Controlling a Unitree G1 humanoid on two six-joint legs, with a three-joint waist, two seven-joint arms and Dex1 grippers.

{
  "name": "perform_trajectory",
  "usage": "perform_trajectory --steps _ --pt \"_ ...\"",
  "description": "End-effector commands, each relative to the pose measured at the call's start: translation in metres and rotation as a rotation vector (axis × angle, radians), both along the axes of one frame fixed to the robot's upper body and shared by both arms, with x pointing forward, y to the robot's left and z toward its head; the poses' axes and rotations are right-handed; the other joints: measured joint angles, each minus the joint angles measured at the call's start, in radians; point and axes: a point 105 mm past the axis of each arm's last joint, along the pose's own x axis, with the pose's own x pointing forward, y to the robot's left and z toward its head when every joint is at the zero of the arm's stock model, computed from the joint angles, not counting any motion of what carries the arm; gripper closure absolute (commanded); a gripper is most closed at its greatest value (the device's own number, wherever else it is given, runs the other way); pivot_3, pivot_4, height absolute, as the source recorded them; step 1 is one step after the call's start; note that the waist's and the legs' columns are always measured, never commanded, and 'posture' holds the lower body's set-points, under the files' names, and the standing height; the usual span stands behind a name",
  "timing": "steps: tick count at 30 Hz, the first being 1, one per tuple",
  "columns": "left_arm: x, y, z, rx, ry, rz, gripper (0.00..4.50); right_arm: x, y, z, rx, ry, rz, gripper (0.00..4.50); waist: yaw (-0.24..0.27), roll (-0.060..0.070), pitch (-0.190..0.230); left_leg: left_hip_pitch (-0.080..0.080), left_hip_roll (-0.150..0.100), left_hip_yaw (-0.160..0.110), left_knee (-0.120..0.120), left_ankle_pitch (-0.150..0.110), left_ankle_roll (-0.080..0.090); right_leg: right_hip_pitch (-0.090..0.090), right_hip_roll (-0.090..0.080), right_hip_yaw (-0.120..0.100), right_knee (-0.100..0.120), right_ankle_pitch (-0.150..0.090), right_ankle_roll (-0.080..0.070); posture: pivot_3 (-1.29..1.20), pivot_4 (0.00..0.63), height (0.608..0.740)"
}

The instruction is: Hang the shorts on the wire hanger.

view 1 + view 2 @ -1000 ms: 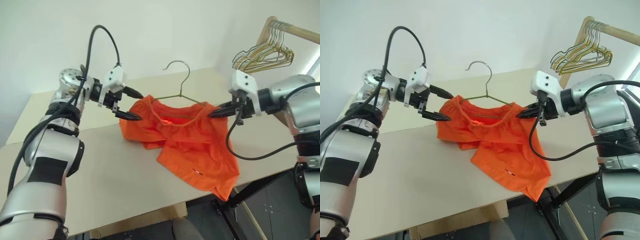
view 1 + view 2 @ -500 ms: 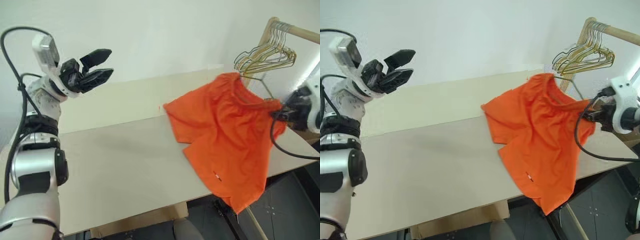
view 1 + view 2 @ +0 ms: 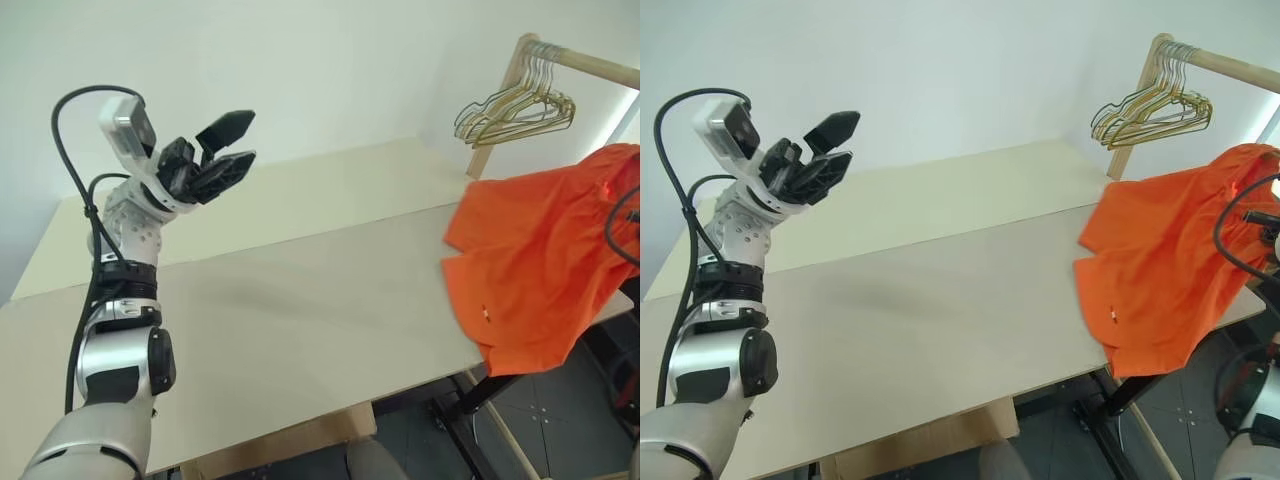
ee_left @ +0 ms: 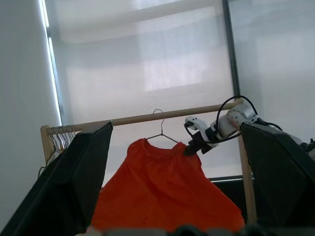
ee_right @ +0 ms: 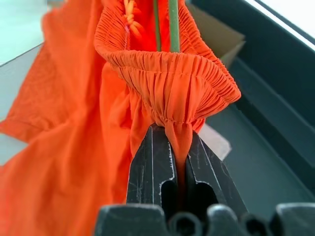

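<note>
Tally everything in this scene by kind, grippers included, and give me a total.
shorts: 1
wire hanger inside the shorts' waistband: 1
bunch of hangers on the rail, too tangled to count singly: 1
wooden rail: 1
table: 1
grippers: 2, the left gripper open, the right gripper shut on the shorts
Total: 7
</note>
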Motion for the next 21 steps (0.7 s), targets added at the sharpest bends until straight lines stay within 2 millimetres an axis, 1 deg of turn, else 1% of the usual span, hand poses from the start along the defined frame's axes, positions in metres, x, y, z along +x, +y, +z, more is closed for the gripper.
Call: perform_trajectory --steps 1,5,10,12,15,18,21 --pt "-0.002 0.001 0.005 0.003 -0.024 0.046 0.04 0.003 -0.007 0.026 -0.074 -0.104 -0.111 4.5 -0.007 0.0 0.0 0.0 0.0 0.0 0.0 0.0 0.0 0.001 0.0 0.001 0.0 0.0 0.0 -0.34 0.0 0.74" --pt "0.002 -0.002 -0.003 0.042 -0.015 0.117 0.04 0.015 -0.011 0.031 -0.1 -0.15 -0.192 4.5 -0.015 0.0 0.0 0.001 0.0 0.001 0.001 0.0 0.0 0.002 0.0 0.001 -0.001 0.0 0.001 -0.32 0.0 0.74" --pt "-0.002 -0.007 -0.009 0.051 -0.009 0.123 0.04 0.031 -0.012 0.034 -0.094 -0.173 -0.194 4.5 -0.023 0.0 0.0 0.0 0.0 0.001 0.0 0.0 0.0 0.002 0.0 0.001 -0.004 0.0 0.001 -0.31 0.0 0.74" --pt "-0.004 -0.009 -0.013 0.065 -0.003 0.137 0.04 0.034 -0.02 0.035 -0.085 -0.189 -0.224 4.5 -0.023 0.0 0.0 0.0 0.0 0.001 0.001 0.0 0.0 0.003 0.0 0.001 -0.005 0.001 0.001 -0.3 0.0 0.74" --pt "-0.006 -0.01 -0.015 0.071 0.003 0.147 0.04 0.039 -0.024 0.034 -0.053 -0.2 -0.223 4.5 -0.021 0.0 0.0 0.002 -0.001 0.001 0.0 0.0 0.001 0.008 0.0 0.0 -0.008 0.001 0.001 -0.29 0.0 0.74" --pt "-0.007 -0.01 -0.017 0.088 0.009 0.159 0.04 0.041 -0.029 0.032 -0.029 -0.213 -0.238 4.5 -0.02 0.0 0.001 0.014 -0.002 0.001 -0.005 -0.001 0.002 0.02 0.0 -0.001 -0.016 0.001 0.002 -0.28 0.0 0.74" --pt "-0.008 -0.011 -0.018 0.101 0.006 0.164 0.04 0.042 -0.032 0.031 0.006 -0.234 -0.251 4.5 -0.02 -0.001 0.001 0.015 -0.003 0.002 -0.007 -0.001 0.002 0.023 0.0 -0.001 -0.018 0.001 0.003 -0.27 0.0 0.74"
